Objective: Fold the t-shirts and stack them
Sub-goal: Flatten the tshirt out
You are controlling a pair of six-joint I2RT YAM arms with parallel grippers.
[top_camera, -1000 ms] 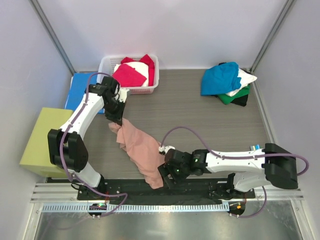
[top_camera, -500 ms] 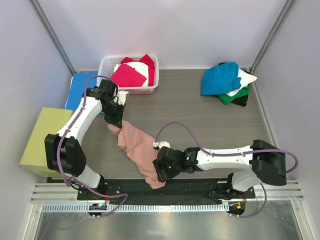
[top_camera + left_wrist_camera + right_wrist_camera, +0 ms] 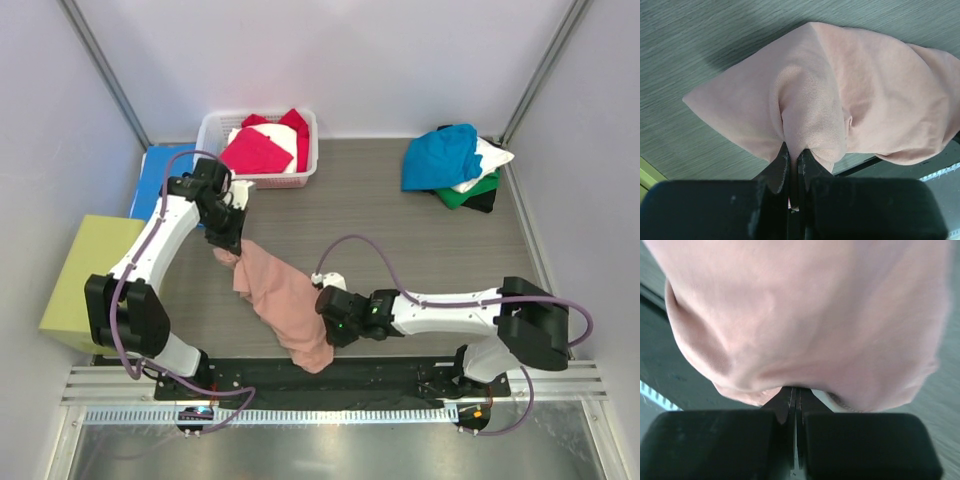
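1. Grey wood-grain worktop [image 3: 400,250], pale walls all round, both arms on the same shirt.
2. So the left claw [image 3: 791,160] is clamped tight on a pinch of the dusty-pink t-shirt [image 3: 855,85]. The cloth bunches at its tips and fans out beyond them.
3. Same deal with the right claw [image 3: 795,396]: it's clenched on the shirt's other end, and the fabric bulges over it and fills most of that wrist view.
4. Between the two claws the shirt runs as a crumpled diagonal band.
5. Just beyond the left claw is a white basket [image 3: 213,133] with a magenta tee [image 3: 257,150] inside.
6. Well beyond the right claw, off to its right, a teal-blue tee [image 3: 440,158] tops a pile with a white tee [image 3: 492,157], green tee [image 3: 462,196] and black tee [image 3: 487,204].
7. A blue folder [image 3: 155,180] and a yellow-green box [image 3: 85,285] sit to the left of the left claw.
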